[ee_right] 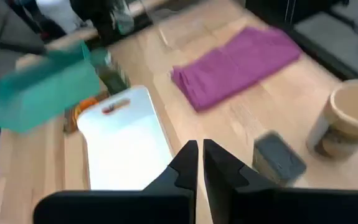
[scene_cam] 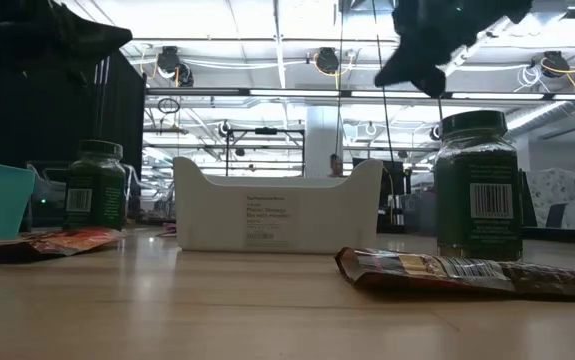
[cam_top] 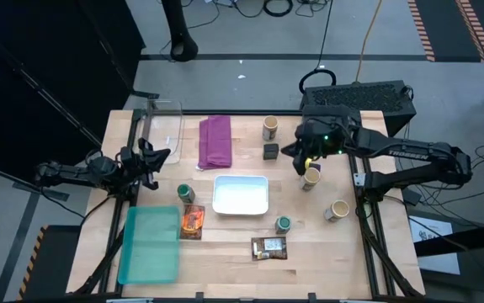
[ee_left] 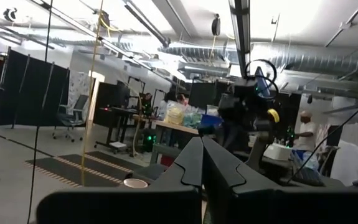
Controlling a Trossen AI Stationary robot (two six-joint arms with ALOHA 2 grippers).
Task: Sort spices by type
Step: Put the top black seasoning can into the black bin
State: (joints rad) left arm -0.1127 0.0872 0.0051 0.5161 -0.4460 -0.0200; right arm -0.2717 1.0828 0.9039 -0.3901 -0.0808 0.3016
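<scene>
Spice jars and packets lie scattered around the white bin [cam_top: 241,195]; neither pincer has hold of anything.

Tan-lidded jars stand at 12 o'clock [cam_top: 270,128], 2 o'clock [cam_top: 311,177] and 3 o'clock [cam_top: 337,210] of the bin. Green-lidded jars stand at 9 o'clock [cam_top: 185,194] and 5 o'clock [cam_top: 284,224]. An orange packet [cam_top: 193,220] lies at 8 o'clock, a dark brown packet [cam_top: 269,247] at 5 o'clock. The right gripper [cam_top: 297,150] hovers just beside the 2 o'clock jar, fingers pressed together, empty. The left gripper [cam_top: 162,156] waits at 10 o'clock near a clear container [cam_top: 162,123], fingers together, empty.
</scene>
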